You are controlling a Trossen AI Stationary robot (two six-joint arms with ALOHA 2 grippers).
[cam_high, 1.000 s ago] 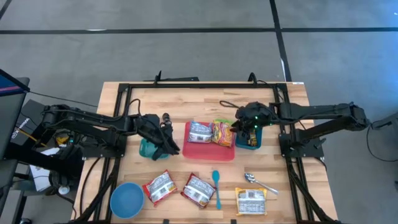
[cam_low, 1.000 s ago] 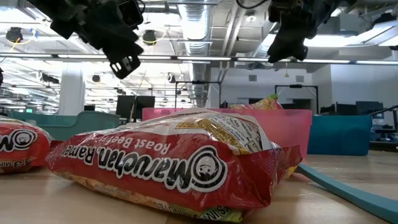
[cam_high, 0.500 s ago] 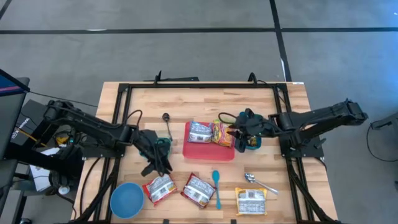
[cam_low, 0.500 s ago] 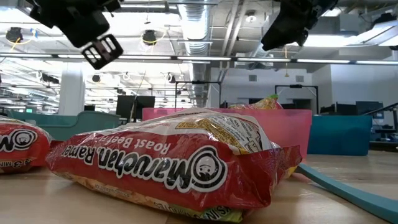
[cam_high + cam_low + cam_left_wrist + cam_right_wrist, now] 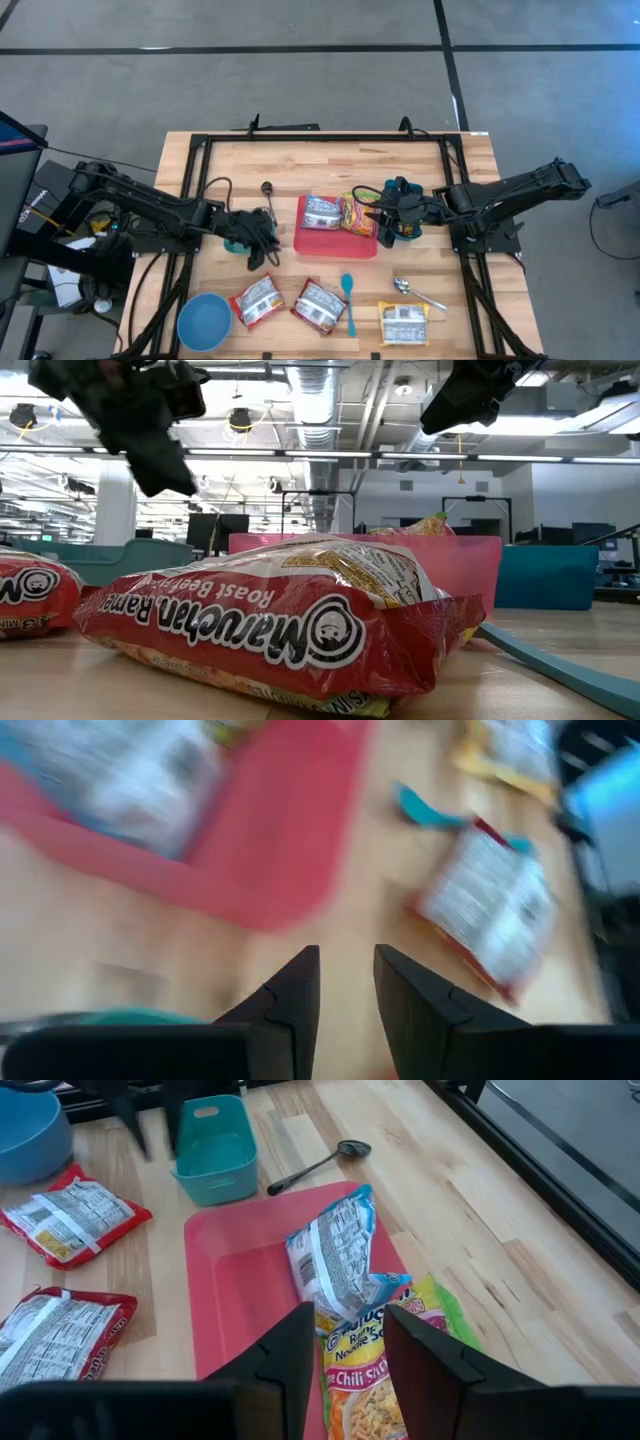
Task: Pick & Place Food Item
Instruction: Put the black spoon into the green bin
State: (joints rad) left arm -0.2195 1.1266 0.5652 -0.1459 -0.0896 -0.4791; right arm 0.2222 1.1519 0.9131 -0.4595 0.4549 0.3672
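Two ramen packets (image 5: 339, 212) are seen lying in the red tray (image 5: 335, 243) mid-worktop; the right pincer (image 5: 385, 212), parted and empty, is held just beside them; the left pincer (image 5: 262, 230), slightly parted and empty, is held beside the teal bin (image 5: 236, 243)

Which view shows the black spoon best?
The right wrist view: the black spoon lies whole on the wood beside the teal bin. The high view shows it small; low and left wrist views miss it.
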